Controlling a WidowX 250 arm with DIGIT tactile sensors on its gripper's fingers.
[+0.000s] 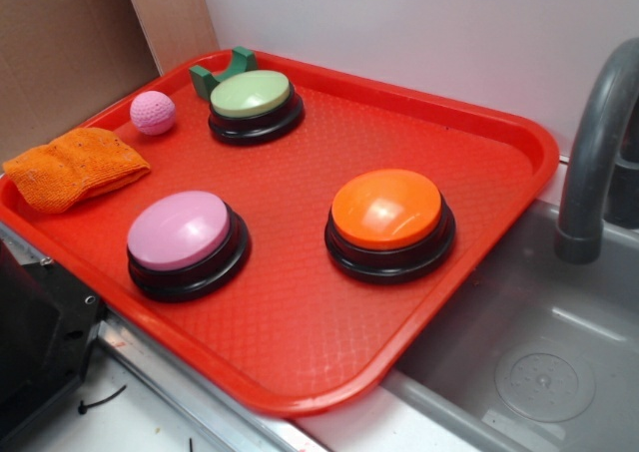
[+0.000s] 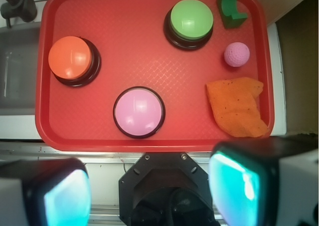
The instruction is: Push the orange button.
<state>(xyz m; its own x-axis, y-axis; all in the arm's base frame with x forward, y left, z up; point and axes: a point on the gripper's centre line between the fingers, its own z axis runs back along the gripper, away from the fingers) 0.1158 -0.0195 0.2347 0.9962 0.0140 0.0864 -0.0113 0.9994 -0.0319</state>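
Glossy orange dome button on black round base (image 1: 387, 213) sits on the red plastic tray (image 1: 300, 342), near the tray edge beside the grey sink (image 1: 539, 372). Bare tray surface lies all around the orange button. Pink dome button (image 1: 185, 234) and green dome button (image 1: 254, 100) stand well apart from it. Gripper (image 2: 149, 188) fingers spread apart, empty, hanging past the tray's near rim in the wrist view.
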